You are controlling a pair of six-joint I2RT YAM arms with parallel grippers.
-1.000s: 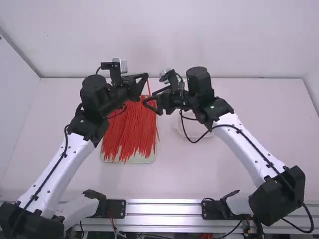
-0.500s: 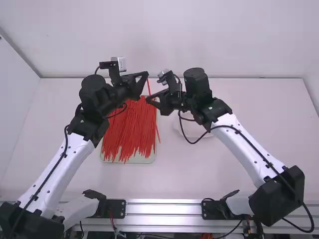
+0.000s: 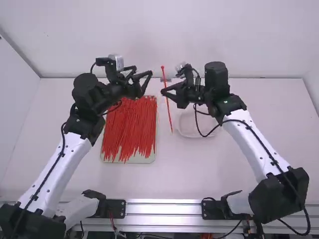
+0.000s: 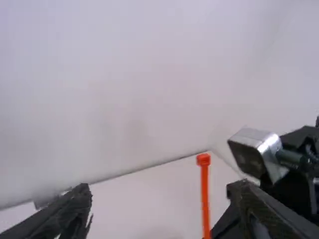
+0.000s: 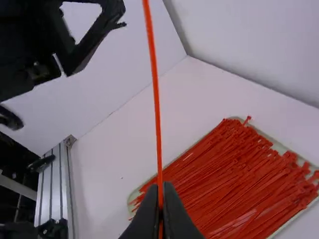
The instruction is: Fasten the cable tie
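Note:
My right gripper (image 3: 166, 94) is shut on a single red cable tie (image 3: 169, 117) and holds it up in the air, close to upright. Its head (image 3: 162, 67) points up and its tail hangs toward the table. In the right wrist view the fingers (image 5: 149, 209) pinch the strip (image 5: 153, 99). My left gripper (image 3: 143, 79) hangs open just left of the tie, holding nothing. The tie's head (image 4: 203, 160) stands just beyond the left gripper's spread fingers (image 4: 67, 214), apart from them.
A pale tray (image 3: 152, 160) heaped with a great many red cable ties (image 3: 130, 128) lies under the left arm. A shallow clear dish (image 3: 192, 128) sits right of it, below the right gripper. A black cable loops off the right arm.
The right gripper has moved right and up, away from the tray, taking one tie with it. The left gripper turned slightly and the gap between both grippers widened.

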